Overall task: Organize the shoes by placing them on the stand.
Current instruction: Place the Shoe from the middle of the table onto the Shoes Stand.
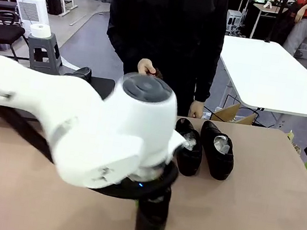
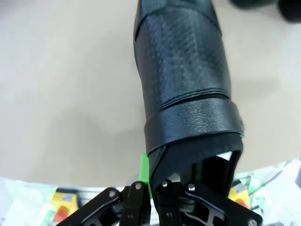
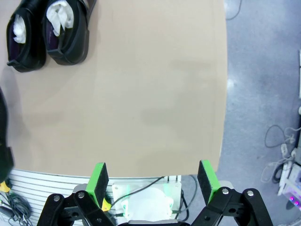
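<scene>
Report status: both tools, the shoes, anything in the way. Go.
Left tool shut on shoe at heel collar. Right tool open, empty, above table edge. Two more shoes side by side far side. Person's hand just behind them.

Left arm [image 1: 99, 136]: reaching low across the foreground, wrist pointing down.
Left gripper [image 2: 153, 176]: clamping the heel rim of a shoe [image 2: 183, 70], one green pad [image 2: 144, 170] pressing outside it.
Right gripper [image 3: 153, 174]: hovering, jaws standing wide apart, holding nothing.
</scene>
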### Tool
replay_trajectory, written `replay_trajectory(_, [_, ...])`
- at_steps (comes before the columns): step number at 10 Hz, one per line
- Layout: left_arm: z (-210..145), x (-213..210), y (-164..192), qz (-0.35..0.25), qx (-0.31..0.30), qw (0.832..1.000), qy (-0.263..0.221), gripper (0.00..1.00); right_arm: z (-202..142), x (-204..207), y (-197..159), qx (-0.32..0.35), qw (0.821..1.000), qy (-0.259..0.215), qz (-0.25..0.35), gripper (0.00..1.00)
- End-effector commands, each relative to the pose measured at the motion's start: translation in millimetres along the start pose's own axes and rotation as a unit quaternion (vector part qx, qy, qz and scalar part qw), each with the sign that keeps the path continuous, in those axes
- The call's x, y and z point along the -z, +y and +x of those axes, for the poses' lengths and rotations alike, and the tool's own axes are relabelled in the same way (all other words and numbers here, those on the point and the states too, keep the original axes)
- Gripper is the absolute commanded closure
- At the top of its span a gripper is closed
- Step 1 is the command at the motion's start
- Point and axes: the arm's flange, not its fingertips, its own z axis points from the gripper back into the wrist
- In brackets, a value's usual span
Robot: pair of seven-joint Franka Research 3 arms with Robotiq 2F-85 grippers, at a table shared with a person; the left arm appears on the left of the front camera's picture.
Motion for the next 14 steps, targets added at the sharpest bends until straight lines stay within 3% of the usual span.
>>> replay_trajectory(1, [16.5, -49.9, 64.1, -0.012, 0.054, 0.998, -0.019, 1.0, -1.1, -0.2, 0.4, 0.003, 1.0, -0.001, -0.002, 0.0])
replay_trajectory(2, [35.7, -69.8, 90.9, 0.011, 0.052, 0.998, -0.04, 1.0, -1.1, -0.2, 0.4, 0.003, 1.0, -0.001, -0.002, 0.0])
replay_trajectory(3, [42.0, -88.4, 107.0, -0.005, 0.07, 0.996, -0.062, 1.0, -1.1, -0.2, 0.4, 0.003, 1.0, -0.001, -0.002, 0.0])
replay_trajectory(4, [52.1, -99.1, 121.4, 0.005, 0.032, 0.996, -0.085, 1.0, -1.1, -0.2, 0.4, 0.003, 1.0, -0.001, -0.002, 0.0])
replay_trajectory(5, [37.0, -73.8, 84.2, 0.006, 0.055, 0.997, -0.044, 1.0, -1.1, -0.2, 0.4, 0.003, 1.0, -0.001, -0.002, 0.0])
replay_trajectory(9, [37.4, -76.5, 94.3, 0.016, 0.061, 0.997, -0.046, 1.0, -1.1, -0.2, 0.4, 0.003, 1.0, -0.001, -0.002, 0.0])
replay_trajectory(11, [78.8, -86.3, 128.3, 0.029, 0.078, 0.985, -0.151, 1.0, -1.1, -0.2, 0.4, 0.003, 1.0, -0.001, -0.002, 0.0])
replay_trajectory(14, [140.9, -76.2, 162.4, -0.001, 0.135, 0.971, -0.198, 1.0, -1.1, -0.2, 0.4, 0.003, 1.0, -0.001, -0.002, 0.0])
